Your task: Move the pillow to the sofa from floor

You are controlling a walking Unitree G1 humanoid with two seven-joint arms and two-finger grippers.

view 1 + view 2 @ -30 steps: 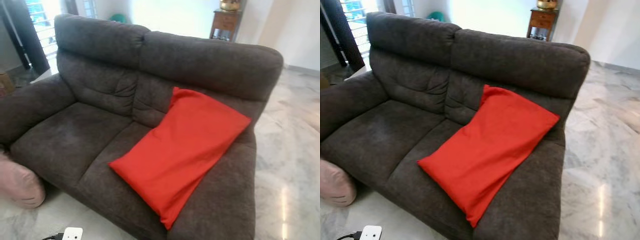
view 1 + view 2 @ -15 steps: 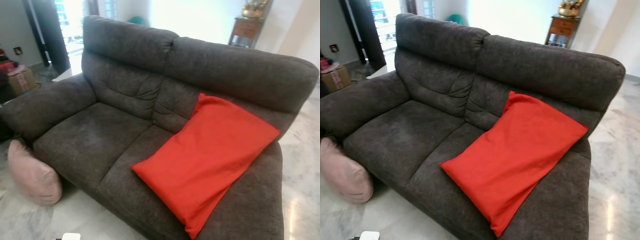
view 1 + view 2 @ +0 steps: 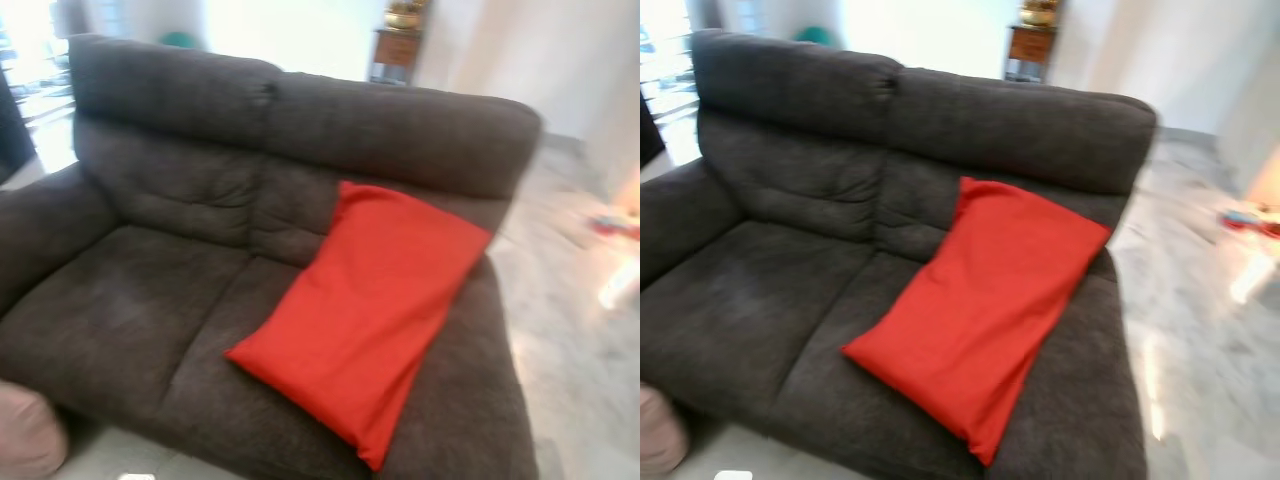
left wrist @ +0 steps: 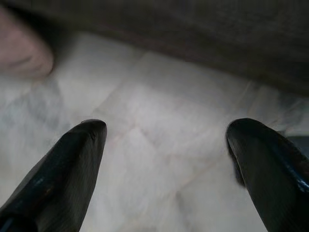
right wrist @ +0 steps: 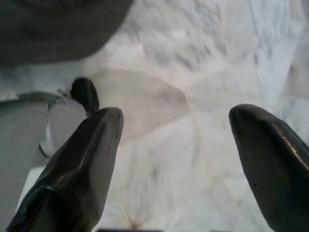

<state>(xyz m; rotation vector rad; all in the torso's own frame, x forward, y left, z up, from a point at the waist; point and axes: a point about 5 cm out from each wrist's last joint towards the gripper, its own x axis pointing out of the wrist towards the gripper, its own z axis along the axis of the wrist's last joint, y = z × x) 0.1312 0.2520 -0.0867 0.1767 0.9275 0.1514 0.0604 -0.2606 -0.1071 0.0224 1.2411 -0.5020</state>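
**On the sofa already: red pillow down, both grippers empty**

Across the sofa's (image 3: 150, 300) right seat, in the left eye view, I see the red pillow (image 3: 365, 310) lying slantwise, its top corner leaning on the backrest and its lower corner resting near the front edge of the cushion. I judge that position the main risk: a nudge from my body or an arm while I turn could drag it off onto the marble floor (image 3: 580, 390). A pink cushion (image 3: 25, 445) sits on the floor against the sofa's left front corner, and a wooden side table (image 3: 398, 45) stands well behind the backrest.

From the right eye view I read the same layout; the picture is blurred, so I can't judge fine detail.

Looking through the left wrist view, my left gripper (image 4: 166, 164) hangs over bare floor near the sofa's base, fingers spread wide, holding nothing.

Through the right wrist view, my right gripper (image 5: 176, 154) is likewise spread and empty above the floor beside the sofa.
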